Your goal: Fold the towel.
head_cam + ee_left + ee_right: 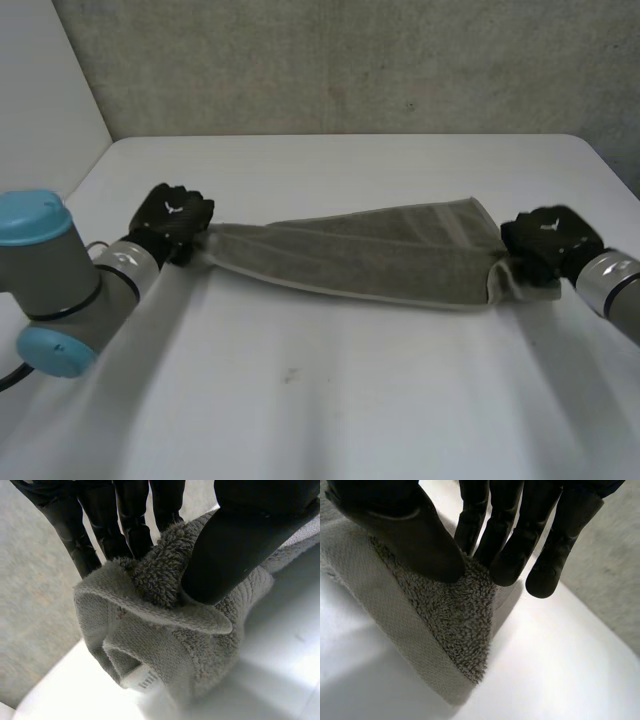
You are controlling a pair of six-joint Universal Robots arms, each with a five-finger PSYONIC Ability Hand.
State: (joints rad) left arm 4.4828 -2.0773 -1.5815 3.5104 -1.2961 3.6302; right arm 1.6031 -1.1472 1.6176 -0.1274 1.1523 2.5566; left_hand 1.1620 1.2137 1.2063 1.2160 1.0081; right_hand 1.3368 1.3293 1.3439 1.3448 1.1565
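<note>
The grey towel (370,255) is stretched into a long narrow band across the middle of the white tabletop (330,400), with one hand holding each short end. The step in hand looks like tensioning the cloth ahead of a fold, or between two folds, since the band seems already doubled lengthwise. The left hand (175,218) pinches a bunched end: in its wrist view the thumb presses thick terry against the fingers (127,525), with folds of hemmed cloth curling below. The right hand (545,240) pinches the other end, its thumb on top of a pointed corner and its fingers (510,555) close together behind it. The next move probably calls for lifting both ends, hands kept apart, while both pinches hold, with the edges kept level so the layers land square. The cloth is thick looped terry with a flat woven border. It is fairly taut and creased along its middle, and its lower edge seems to rest on the tabletop.
</note>
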